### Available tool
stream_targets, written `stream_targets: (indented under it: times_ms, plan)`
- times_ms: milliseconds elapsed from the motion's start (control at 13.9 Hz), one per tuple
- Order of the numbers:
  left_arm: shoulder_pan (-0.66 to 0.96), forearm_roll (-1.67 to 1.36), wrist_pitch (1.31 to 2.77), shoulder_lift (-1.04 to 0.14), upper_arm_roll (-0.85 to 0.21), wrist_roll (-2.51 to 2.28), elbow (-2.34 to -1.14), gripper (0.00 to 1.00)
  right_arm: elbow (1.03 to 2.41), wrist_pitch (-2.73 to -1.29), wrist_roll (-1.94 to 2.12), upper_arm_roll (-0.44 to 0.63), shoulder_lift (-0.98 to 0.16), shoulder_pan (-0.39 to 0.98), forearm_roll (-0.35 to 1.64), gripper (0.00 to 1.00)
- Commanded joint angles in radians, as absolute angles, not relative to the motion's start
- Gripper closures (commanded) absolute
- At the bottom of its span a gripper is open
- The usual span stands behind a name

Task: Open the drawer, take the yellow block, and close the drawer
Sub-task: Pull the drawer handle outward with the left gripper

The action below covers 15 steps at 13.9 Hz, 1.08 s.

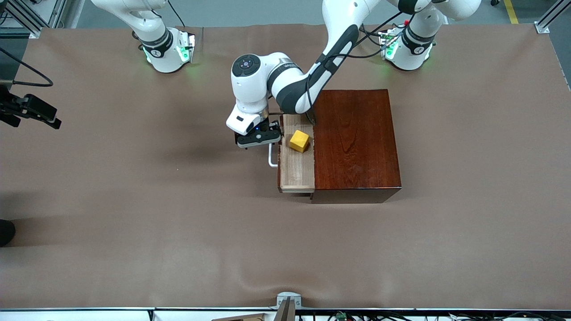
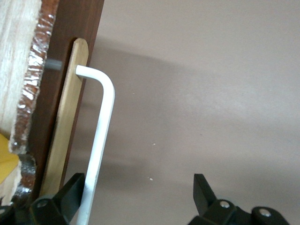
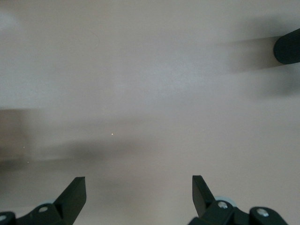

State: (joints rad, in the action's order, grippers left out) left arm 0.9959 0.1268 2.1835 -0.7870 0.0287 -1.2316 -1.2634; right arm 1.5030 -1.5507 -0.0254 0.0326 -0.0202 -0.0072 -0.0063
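The dark reddish-brown box (image 1: 354, 138) stands mid-table with its drawer (image 1: 296, 171) pulled partly out toward the right arm's end. The yellow block (image 1: 299, 141) lies in the drawer; a sliver of it shows in the left wrist view (image 2: 6, 165). The white loop handle (image 1: 271, 157) sticks out from the drawer front. My left gripper (image 1: 258, 139) is open, hanging over one end of the handle. In the left wrist view the handle (image 2: 101, 131) runs just inside one finger (image 2: 70, 192) of that gripper (image 2: 138, 194). My right gripper (image 3: 138, 194) is open and empty, waiting at the right arm's end of the table (image 1: 49, 118).
The brown table cover (image 1: 178, 214) spreads all round the box. A dark rounded object (image 1: 5, 232) sits at the table's edge at the right arm's end, and shows in the right wrist view (image 3: 288, 46). Both arm bases stand along the edge farthest from the front camera.
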Motion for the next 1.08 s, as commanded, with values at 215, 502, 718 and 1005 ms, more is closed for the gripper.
stream_targets:
  times_ms: [215,502,718,1005]
  plan:
    - [1.008,0.103,2.348,-0.887,0.018,-1.253,-1.18,0.0,1.506,-1.543,-0.015,0.028,-0.008,-0.011,-0.012,0.0]
    - [1.011,0.101,2.399,-0.897,0.014,-1.253,-1.177,0.0,1.506,-1.543,-0.015,0.028,-0.008,-0.011,-0.012,0.0]
    - [1.011,0.101,2.428,-0.897,0.008,-1.253,-1.177,0.0,1.506,-1.545,-0.015,0.028,-0.008,-0.011,-0.012,0.0]
    - [1.006,0.103,2.419,-0.87,0.021,-1.253,-1.183,0.0,1.506,-1.545,-0.015,0.028,-0.009,-0.009,-0.012,0.0]
